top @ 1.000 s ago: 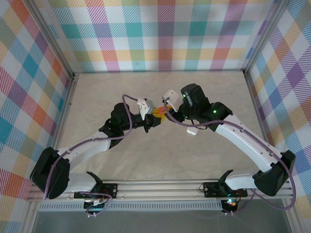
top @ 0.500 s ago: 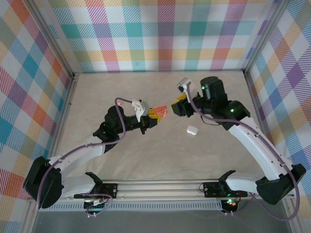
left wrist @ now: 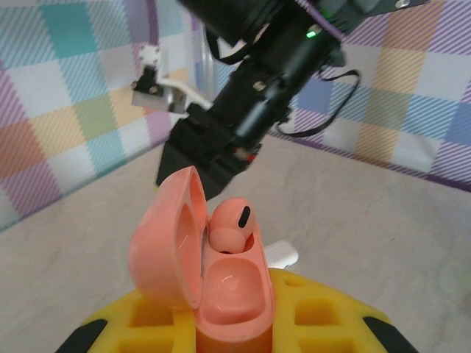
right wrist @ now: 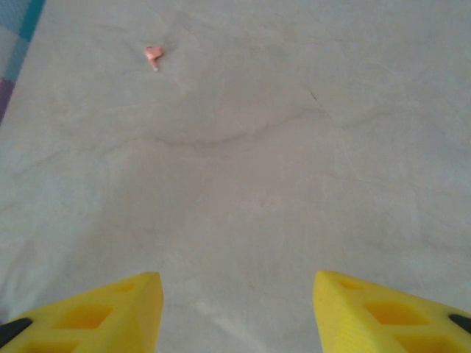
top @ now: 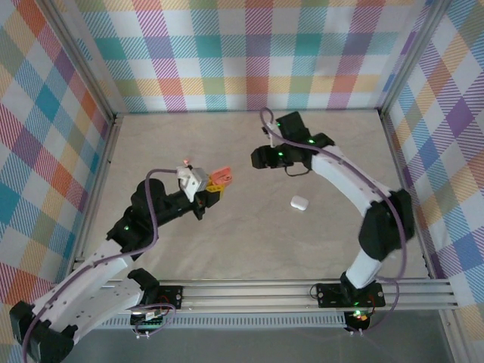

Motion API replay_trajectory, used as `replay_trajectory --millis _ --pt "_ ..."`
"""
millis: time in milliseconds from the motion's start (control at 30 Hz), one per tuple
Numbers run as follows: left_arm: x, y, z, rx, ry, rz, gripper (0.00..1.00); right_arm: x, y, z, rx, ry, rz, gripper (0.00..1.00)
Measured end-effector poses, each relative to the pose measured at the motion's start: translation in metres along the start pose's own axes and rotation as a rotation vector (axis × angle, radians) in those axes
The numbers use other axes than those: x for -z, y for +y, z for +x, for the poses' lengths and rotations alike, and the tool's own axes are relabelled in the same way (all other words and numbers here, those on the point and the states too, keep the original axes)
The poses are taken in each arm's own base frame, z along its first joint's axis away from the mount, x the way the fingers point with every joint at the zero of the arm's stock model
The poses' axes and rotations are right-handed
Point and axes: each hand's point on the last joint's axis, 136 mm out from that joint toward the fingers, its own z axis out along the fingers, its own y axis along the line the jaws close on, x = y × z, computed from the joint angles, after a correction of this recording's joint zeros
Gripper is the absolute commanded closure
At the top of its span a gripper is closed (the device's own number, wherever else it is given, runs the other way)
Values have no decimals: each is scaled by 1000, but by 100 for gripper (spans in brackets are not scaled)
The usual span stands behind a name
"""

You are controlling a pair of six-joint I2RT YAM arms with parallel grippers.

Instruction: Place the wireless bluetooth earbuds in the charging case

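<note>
left gripper (left wrist: 235, 327) is clamped on the open charging case (left wrist: 202, 257), one earbud (left wrist: 229, 224) seated inside. right gripper (right wrist: 235, 309) has its jaws apart, empty; the other earbud (right wrist: 153, 54) lies well ahead, leftward.

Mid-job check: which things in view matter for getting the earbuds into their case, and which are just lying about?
For the job:
- pink case, lid open, held in the left gripper
- one earbud seated in it
- second earbud loose on the table
- right gripper, open and empty

Lying about:
- white case on the table
</note>
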Motion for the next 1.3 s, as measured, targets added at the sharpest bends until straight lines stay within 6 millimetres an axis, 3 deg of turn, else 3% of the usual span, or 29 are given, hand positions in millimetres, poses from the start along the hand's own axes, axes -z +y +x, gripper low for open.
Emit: replay_trajectory --millis 100,333,500,600,767,1300 --pt "19 3 0 -10 5 -49 100 -39 19 -20 24 4 18 43" --pt "51 4 13 -22 55 -115 100 -133 85 -51 103 -5 -35 46" --pt "63 3 26 -15 104 -133 100 -196 112 -54 161 -23 -55 50" --pt "68 3 28 -14 110 -140 100 -224 113 -41 201 -19 -29 53" --pt "72 1 31 -13 121 -139 100 -248 111 -26 250 -16 -3 53" --pt "72 0 31 -37 122 -127 100 -286 121 -58 231 -230 -103 43"
